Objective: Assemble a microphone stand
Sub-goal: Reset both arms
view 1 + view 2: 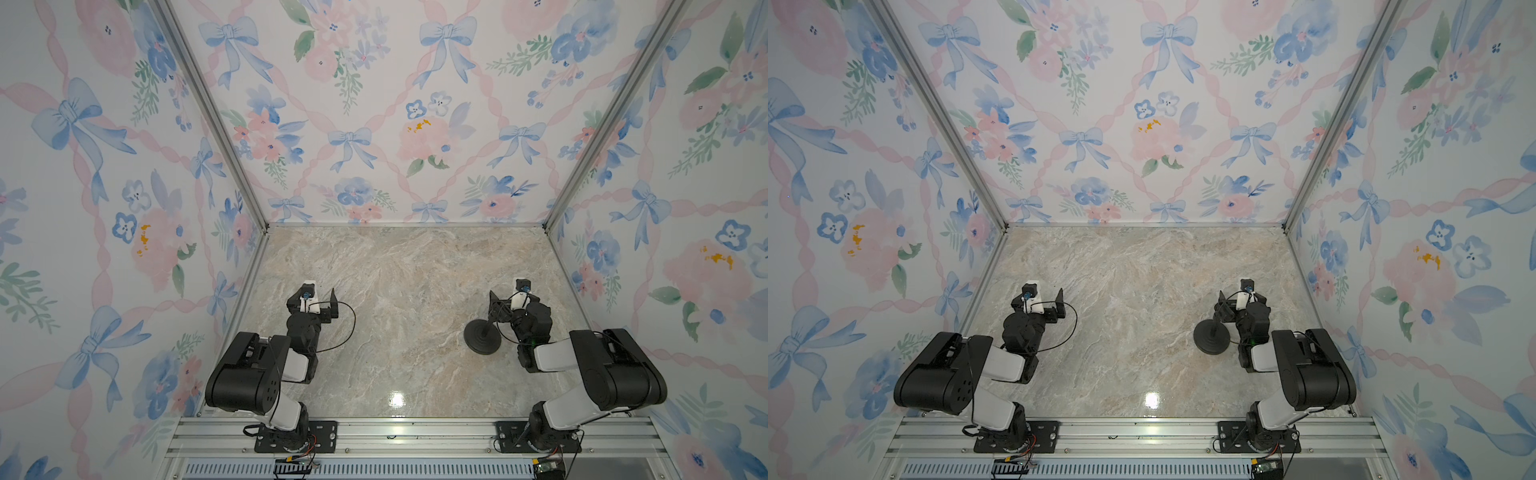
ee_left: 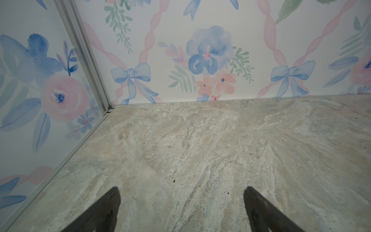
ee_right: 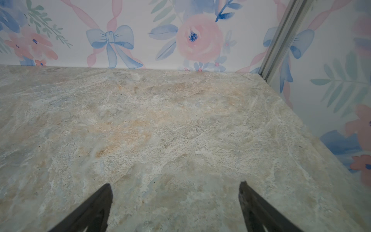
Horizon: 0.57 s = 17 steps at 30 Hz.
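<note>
The left tool (image 2: 181, 188) is gaping wide with only bare table (image 2: 200, 150) showing between its jaws, and the right tool (image 3: 175, 183) is spreading just as wide, also gripping nothing. In both top views the microphone stand (image 1: 482, 336) (image 1: 1212, 338) is sitting in the lower right-centre of the frame, just beside the right arm (image 1: 536, 328). Its disc base (image 1: 471, 344) is lying flat on the table and its rod (image 1: 487, 325) is rising from the middle, though the head is blending into the black tool behind it, so contact cannot be told.
</note>
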Available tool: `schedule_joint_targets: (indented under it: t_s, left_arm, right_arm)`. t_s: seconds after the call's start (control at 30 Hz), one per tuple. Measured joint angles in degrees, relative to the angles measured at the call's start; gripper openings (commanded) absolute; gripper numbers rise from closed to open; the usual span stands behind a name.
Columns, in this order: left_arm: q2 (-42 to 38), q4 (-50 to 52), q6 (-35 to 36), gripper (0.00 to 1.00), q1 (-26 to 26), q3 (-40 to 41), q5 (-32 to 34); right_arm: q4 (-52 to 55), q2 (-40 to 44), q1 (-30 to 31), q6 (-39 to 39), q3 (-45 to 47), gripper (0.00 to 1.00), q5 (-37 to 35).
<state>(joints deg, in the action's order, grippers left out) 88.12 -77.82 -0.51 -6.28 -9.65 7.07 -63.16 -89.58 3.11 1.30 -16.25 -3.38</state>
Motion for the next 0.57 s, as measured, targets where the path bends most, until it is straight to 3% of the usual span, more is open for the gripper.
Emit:
schedule_joint_targets:
  t_s: [0.17, 0.57]
  left_arm:
    - [0.00, 0.00, 0.00, 0.98, -0.04, 0.00, 0.22]
    - [0.02, -0.15, 0.02, 0.98, -0.28, 0.00, 0.66]
  right_arm:
    - [3.85, 0.00, 0.07, 0.00, -4.02, 0.99, -0.55]
    - [6.93, 0.00, -0.33, -0.44, -4.31, 0.99, -0.28]
